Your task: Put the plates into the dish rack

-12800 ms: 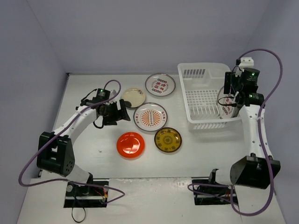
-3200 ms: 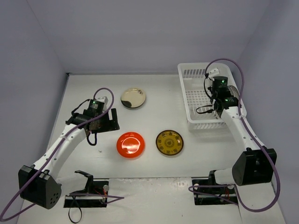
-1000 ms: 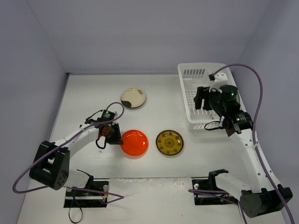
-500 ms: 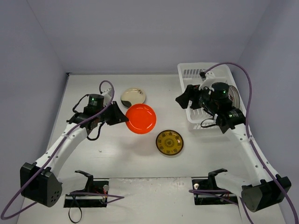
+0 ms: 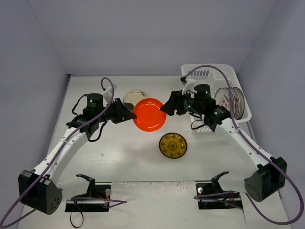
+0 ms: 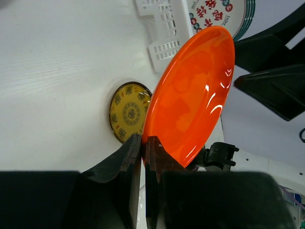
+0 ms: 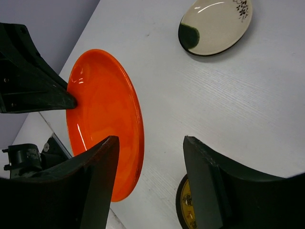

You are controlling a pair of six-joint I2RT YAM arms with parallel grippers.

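Plate: the glossy round red-orange plate is lifted clear of the white table, over its middle and toward the far edge, between the two arms.
Left pincer: the left gripper is clenched on the plate's rim at its left side, with only a thin lip between the fingertips.
Right pincer: the right gripper is released, its jaws spread either side of the opposite rim and not yet closed on it.
Handling: likely stiff, light and slick-glazed, and it would chip if dropped. Best taken at the rim with a deep bite, opposite the left hold.
Facing: held nearly flat, one broad face toward the overhead camera. Being round it has no long axis — the line from grip to grip runs left to right, toward the rack.
Rack: the white slotted plastic dish rack sits at the far right corner, with patterned plates standing on edge inside.
Waiting: a dark yellow-brown plate lies flat near the table's middle, and a cream plate lies nearer the far edge.
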